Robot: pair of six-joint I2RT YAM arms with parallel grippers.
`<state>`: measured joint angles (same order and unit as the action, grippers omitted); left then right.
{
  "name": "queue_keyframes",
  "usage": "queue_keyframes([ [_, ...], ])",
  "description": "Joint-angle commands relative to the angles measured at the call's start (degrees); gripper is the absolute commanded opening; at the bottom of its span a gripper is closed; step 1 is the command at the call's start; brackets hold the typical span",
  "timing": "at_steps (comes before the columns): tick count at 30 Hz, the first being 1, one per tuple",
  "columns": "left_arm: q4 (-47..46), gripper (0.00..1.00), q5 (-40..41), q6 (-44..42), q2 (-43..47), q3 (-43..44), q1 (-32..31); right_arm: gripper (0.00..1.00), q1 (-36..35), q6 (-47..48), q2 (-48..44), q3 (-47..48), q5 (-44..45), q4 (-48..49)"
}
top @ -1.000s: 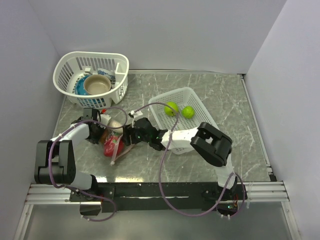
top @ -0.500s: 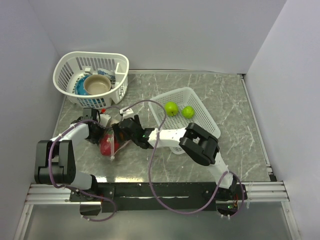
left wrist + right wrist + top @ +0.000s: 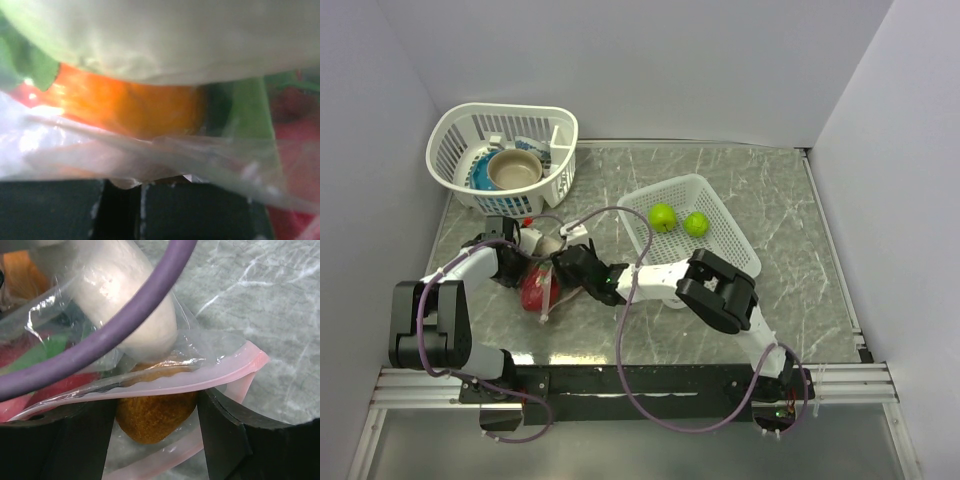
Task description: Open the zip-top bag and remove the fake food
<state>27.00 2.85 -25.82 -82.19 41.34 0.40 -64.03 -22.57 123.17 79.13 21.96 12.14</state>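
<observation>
On the grey marbled table (image 3: 780, 190), left of centre, between my two arms:

1. Zip-top bag (image 3: 552, 296): clear, floppy, lying flat, holding most of the fake food (image 3: 534, 290).
2. Left gripper (image 3: 122, 200): my fingers are together, clamped on a fold of the bag's film. Close beyond them, seen through the plastic, are an orange piece (image 3: 130, 107), a green piece (image 3: 250, 115) and a red piece (image 3: 295, 145).
3. Right gripper (image 3: 157, 440): at the bag's mouth, my fingers apart, one on either side of a brown piece (image 3: 155, 415) that fills the gap. I cannot tell whether they press on it.
4. Pink zip strip (image 3: 220, 372): runs across between those fingers, over the brown piece.
5. Pale piece (image 3: 130, 315): oblong, inside the bag, just behind the strip.
6. Purple cable (image 3: 100, 347): crosses the right wrist view.
7. White rectangular basket (image 3: 720, 240): right of the bag, well apart from it, holding two green apples (image 3: 663, 216).
8. Round white basket (image 3: 455, 135): far left corner, with a tan bowl (image 3: 513, 168).
</observation>
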Motion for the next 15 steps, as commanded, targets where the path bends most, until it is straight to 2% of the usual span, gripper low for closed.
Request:
queue_keyframes([
  [1, 3.14, 0.01, -4.26, -0.01, 1.77, 0.14, -0.67, 0.63, -1.1, 1.47, -2.41, -5.03, 2.12, -1.86],
  [4, 3.41, 0.01, -4.09, 0.25, 1.95, 0.23, -0.67, 0.56, -1.1, 1.3, -4.25, -7.67, 2.39, -1.07],
  [6, 3.41, 0.01, -4.08, 0.51, 2.04, 0.23, -0.67, 0.45, -1.18, 1.38, -6.53, -8.81, 2.48, -1.24],
  [8, 3.23, 0.01, -3.82, 0.51, 1.77, 0.14, -0.67, 0.4, -1.18, 1.65, -11.43, -12.5, 1.52, -0.28],
  [15, 1.91, 0.01, -3.03, 1.12, -0.51, 1.02, -0.67, 0.41, 0.65, 6.13, -32.36, -26.56, -8.85, 5.96],
])
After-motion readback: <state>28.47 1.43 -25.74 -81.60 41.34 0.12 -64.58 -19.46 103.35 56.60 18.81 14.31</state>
